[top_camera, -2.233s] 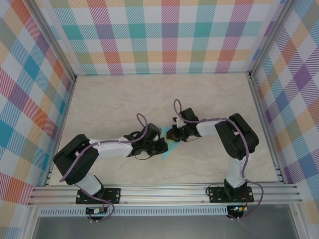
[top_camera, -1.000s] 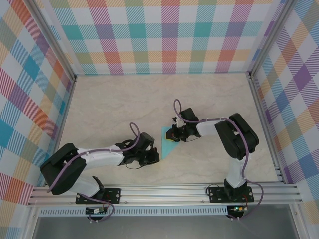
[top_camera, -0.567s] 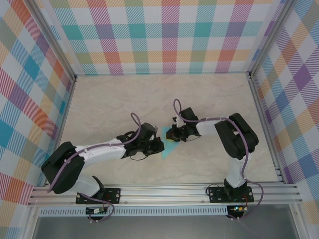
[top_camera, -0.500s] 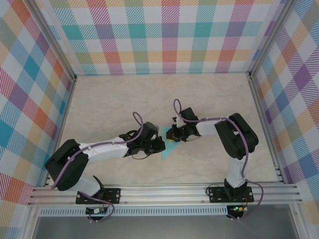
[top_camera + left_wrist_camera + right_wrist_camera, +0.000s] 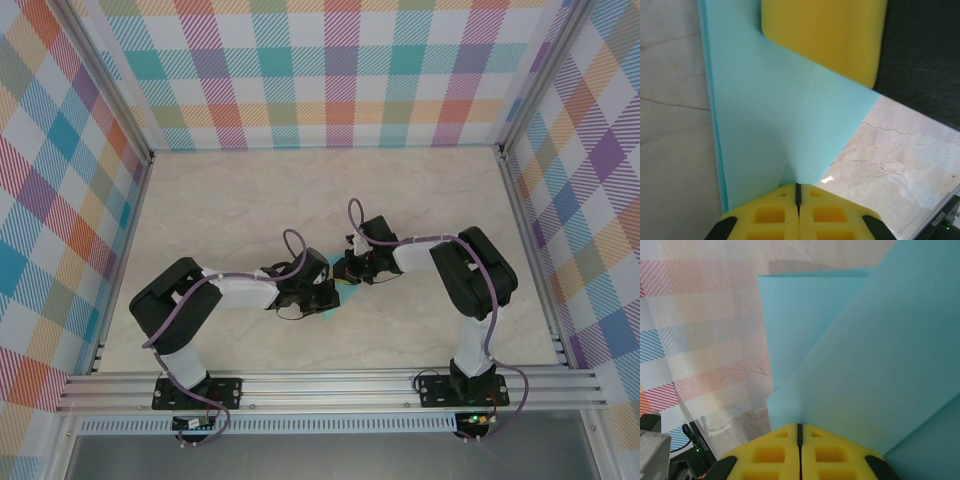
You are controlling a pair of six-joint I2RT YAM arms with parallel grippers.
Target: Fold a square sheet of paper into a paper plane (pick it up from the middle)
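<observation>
Mid-table, your left gripper (image 5: 798, 187) and right gripper (image 5: 799, 427), fingers (image 5: 767, 217) together, press the creased square sheet of paper (image 5: 775, 110); dragging either sideways could skew or tear it.

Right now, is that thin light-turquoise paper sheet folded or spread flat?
Folded: the light-turquoise paper sheet shows one layer overlapping another, with a slanted folded edge.

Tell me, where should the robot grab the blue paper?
Probably its layered long edge, sliding in low from the side. The paper lies flat on the table, so coming straight down would find nothing to pinch.
</observation>
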